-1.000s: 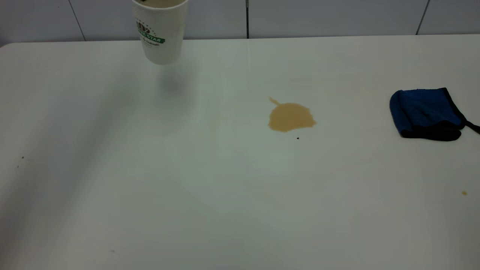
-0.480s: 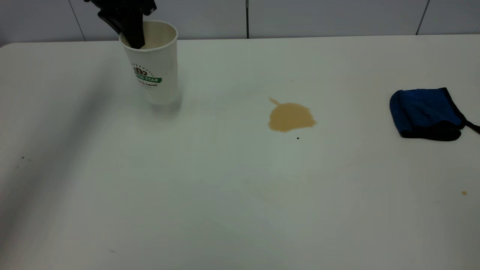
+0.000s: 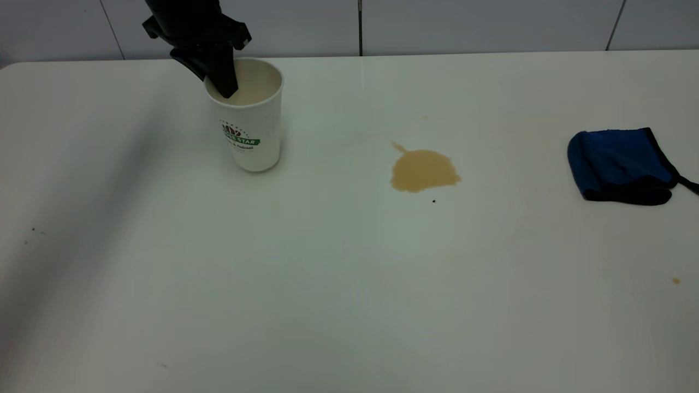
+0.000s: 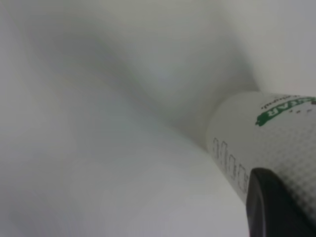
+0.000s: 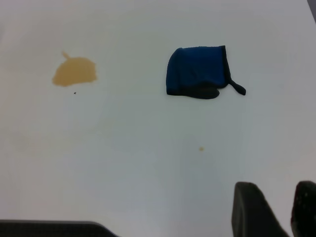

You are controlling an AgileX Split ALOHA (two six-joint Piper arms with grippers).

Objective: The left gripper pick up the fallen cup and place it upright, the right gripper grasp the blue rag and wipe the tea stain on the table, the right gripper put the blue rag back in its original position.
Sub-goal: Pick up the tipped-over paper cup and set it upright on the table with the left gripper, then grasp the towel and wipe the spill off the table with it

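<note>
Exterior view: your left pincer (image 3: 223, 82) pinches paper cup (image 3: 252, 126) rim, one finger inside, keeping it upright on tabletop (image 3: 349, 262); right pincer (image 5: 276, 210) parked, narrowly parted.

We see the table (image 3: 349, 284) carrying an upright cup (image 3: 252, 131), a tea stain (image 3: 423, 171) and a blue rag (image 3: 620, 164) well apart.

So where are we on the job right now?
The cup stands upright on the table, with the left tool gripping its rim, one finger inside; release is left. The stain is unwiped and the rag lies untouched. The right tool hangs open above the table, away from the rag.
</note>
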